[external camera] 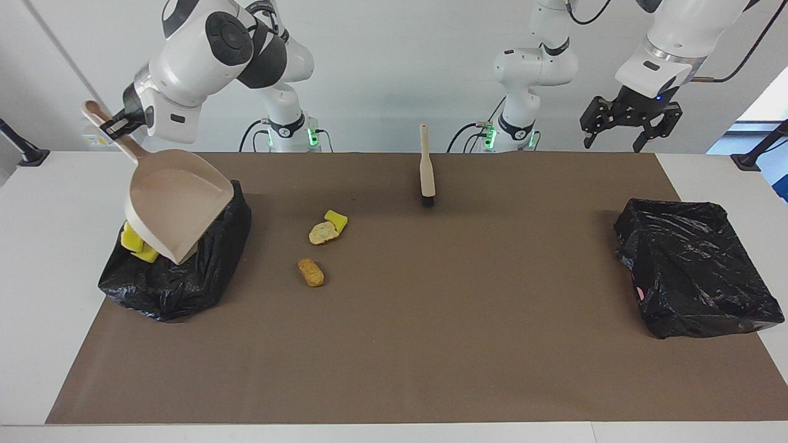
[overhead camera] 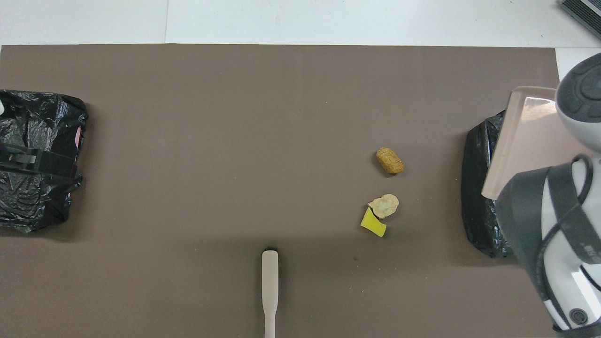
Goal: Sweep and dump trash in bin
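Trash on the mat: three scraps lie loose on the brown mat (external camera: 431, 344), well apart from the dustpan (external camera: 175, 206), toward the right arm's end of the table.
Golden-brown lump (external camera: 311, 272): oblong, lying flat, long axis slanted across the mat; it is the loose scrap farthest from the robots.
Tan lump (external camera: 322, 232) and yellow chunk (external camera: 336, 219): touching each other, the yellow one nearer to the robots; they sit between the golden-brown lump and the brush.
Trash in the bin: yellow pieces (external camera: 132, 245) show in the black-lined bin (external camera: 184, 277) under the dustpan's lip; the rest of the bin's inside is hidden by the pan.
Right gripper (external camera: 114, 126): clamped tight on the dustpan's handle, raised over the bin at the right arm's end.
Dustpan: tilted, handle up, open mouth pointing down into the bin.
Left gripper (external camera: 631, 126): jaws spread wide, holding nothing, hanging in the air over the second black bin (external camera: 695, 271) at the left arm's end; this arm waits.
Brush (external camera: 426, 167): lies flat on the mat, untouched, nearer to the robots than the loose scraps, handle toward the robots and bristles pointing away.
In the way: nothing lies between the loose scraps and either bin.
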`<state>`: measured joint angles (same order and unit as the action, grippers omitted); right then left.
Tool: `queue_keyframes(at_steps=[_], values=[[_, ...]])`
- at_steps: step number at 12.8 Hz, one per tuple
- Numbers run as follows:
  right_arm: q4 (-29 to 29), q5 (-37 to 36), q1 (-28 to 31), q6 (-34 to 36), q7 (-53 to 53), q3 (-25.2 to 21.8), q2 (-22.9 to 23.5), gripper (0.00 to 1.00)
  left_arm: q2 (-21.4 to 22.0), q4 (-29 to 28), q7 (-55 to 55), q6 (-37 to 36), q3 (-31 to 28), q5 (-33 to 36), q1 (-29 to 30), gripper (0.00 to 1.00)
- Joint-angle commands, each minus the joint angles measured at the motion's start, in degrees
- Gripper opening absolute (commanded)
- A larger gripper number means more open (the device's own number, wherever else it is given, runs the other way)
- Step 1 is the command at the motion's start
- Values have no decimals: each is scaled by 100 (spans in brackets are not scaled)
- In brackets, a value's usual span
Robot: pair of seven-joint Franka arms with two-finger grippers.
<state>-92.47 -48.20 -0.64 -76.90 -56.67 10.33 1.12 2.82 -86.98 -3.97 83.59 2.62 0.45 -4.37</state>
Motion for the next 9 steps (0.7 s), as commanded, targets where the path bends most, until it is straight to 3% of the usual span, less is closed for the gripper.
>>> queue_keyframes(at_steps=[1, 5, 7, 9], values=[[37, 766, -136, 219, 926, 171, -15, 0, 140, -179, -34, 52, 19, -98, 120, 100], [89, 2092, -892, 228, 3111, 180, 247, 0, 131, -153, -25, 52, 10, -89, 85, 100], [246, 2551, -1208, 220, 4238, 180, 616, 0, 140, -153, -25, 52, -33, -89, 33, 100], [798, 2928, -1577, 246, 5248, 171, 1168, 0, 140, -153, -8, 52, -51, -89, 6, 100]])
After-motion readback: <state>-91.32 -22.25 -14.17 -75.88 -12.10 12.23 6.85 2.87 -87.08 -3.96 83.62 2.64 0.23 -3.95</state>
